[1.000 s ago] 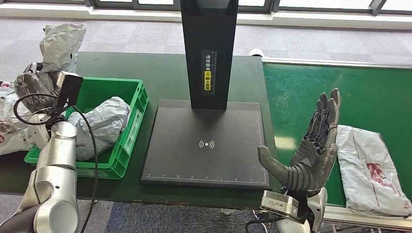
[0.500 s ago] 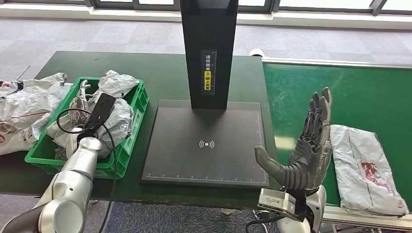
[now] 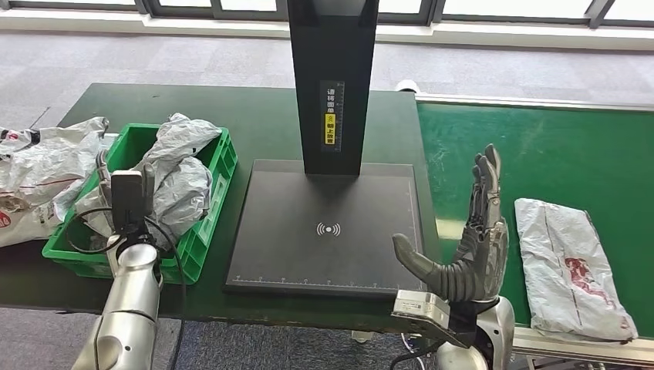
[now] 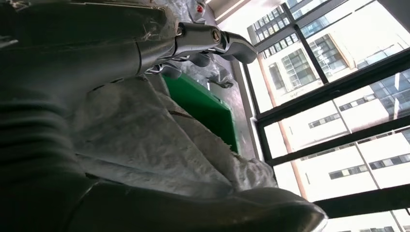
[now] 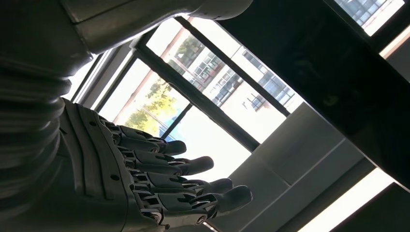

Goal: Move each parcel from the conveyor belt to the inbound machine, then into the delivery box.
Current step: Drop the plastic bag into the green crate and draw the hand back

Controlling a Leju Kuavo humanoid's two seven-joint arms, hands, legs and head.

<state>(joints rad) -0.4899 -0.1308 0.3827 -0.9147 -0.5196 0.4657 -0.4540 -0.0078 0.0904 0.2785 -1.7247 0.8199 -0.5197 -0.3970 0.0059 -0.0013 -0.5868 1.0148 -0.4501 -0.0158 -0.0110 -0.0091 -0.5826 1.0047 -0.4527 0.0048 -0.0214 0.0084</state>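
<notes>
Two hands work at once: the right hand [image 3: 474, 247] stands upright and empty with fingers spread, between the black scanner plate [image 3: 328, 227] and a grey parcel [image 3: 567, 266] lying on the green conveyor belt [image 3: 555, 146]. Farther left, the left hand [image 3: 127, 193] reaches into the green delivery box [image 3: 202, 231] against a crumpled grey parcel [image 3: 181, 173]; it is open and does not grip it. More bags [image 3: 38, 169] lie beyond the box.

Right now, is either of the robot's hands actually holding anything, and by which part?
The right hand holds nothing, fingers spread. The left hand lies against a grey parcel in the green crate; it is open and does not grip it.
</notes>
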